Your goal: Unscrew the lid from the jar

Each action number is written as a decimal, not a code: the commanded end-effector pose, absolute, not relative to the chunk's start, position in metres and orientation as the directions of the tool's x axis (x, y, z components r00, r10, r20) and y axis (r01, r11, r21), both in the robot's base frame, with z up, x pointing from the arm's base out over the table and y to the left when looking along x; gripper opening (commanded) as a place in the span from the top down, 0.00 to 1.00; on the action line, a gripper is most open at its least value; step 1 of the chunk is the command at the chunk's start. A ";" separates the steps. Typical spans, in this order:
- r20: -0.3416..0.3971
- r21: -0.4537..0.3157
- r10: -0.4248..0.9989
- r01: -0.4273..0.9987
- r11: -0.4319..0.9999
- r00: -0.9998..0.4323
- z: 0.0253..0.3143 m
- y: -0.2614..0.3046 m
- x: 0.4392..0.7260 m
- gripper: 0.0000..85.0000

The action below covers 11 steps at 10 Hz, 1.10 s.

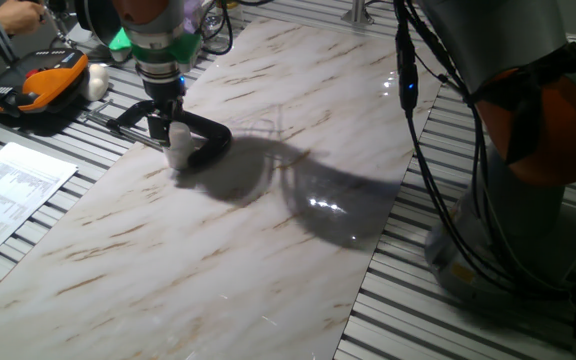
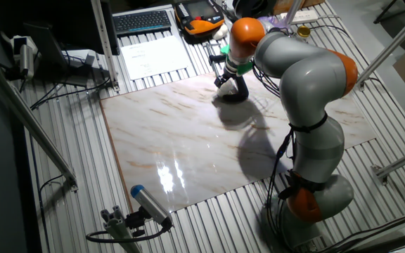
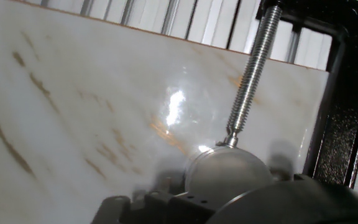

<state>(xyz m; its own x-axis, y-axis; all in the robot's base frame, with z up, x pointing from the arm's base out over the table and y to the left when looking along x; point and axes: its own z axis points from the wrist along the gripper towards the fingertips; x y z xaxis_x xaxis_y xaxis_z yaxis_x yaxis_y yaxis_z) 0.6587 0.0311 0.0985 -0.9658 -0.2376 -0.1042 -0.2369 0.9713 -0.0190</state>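
The jar (image 1: 180, 150) is a small white cylinder standing on the marble slab (image 1: 268, 230), held in a black C-clamp (image 1: 208, 140). My gripper (image 1: 166, 125) hangs straight down over the jar's top, its black fingers level with the lid. In the hand view the round whitish lid (image 3: 229, 174) sits low in the middle, with the clamp's silver screw (image 3: 248, 81) touching its edge and the clamp's black frame (image 3: 347, 112) to the right. Dark gripper parts cover the bottom of that view, so the finger gap is hidden. In the other fixed view my gripper (image 2: 230, 81) is at the slab's far edge.
An orange and black device (image 1: 38, 85) and a white rounded lump (image 1: 98, 80) lie off the slab behind the clamp. A printed sheet (image 1: 13, 185) lies to the left. The arm's base and cables (image 1: 508, 200) stand to the right. A blue-capped cylinder (image 2: 150, 204) lies past the slab's near edge.
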 end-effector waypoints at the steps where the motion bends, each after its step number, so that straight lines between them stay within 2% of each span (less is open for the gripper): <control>1: -0.088 -0.019 0.427 0.430 0.903 -0.900 0.099 0.031 0.659 0.00; 2: -0.068 -0.020 0.601 0.604 0.797 -0.796 0.101 0.030 0.660 0.20; 3: -0.079 -0.049 0.744 0.748 0.661 -0.663 0.107 0.028 0.661 0.20; 4: -0.093 -0.076 0.813 0.818 0.570 -0.575 0.113 0.027 0.660 0.20; 5: -0.109 -0.093 0.872 0.878 0.469 -0.477 0.117 0.027 0.660 0.00; 7: -0.122 -0.102 0.953 0.959 0.265 -0.277 0.118 0.027 0.661 0.00; 9: -0.068 -0.065 0.998 0.998 0.010 -0.014 0.115 0.026 0.661 0.00; 10: -0.048 -0.056 0.989 0.988 -0.144 0.142 0.115 0.026 0.661 0.20; 11: -0.036 -0.052 0.954 0.953 -0.299 0.297 0.115 0.025 0.661 0.20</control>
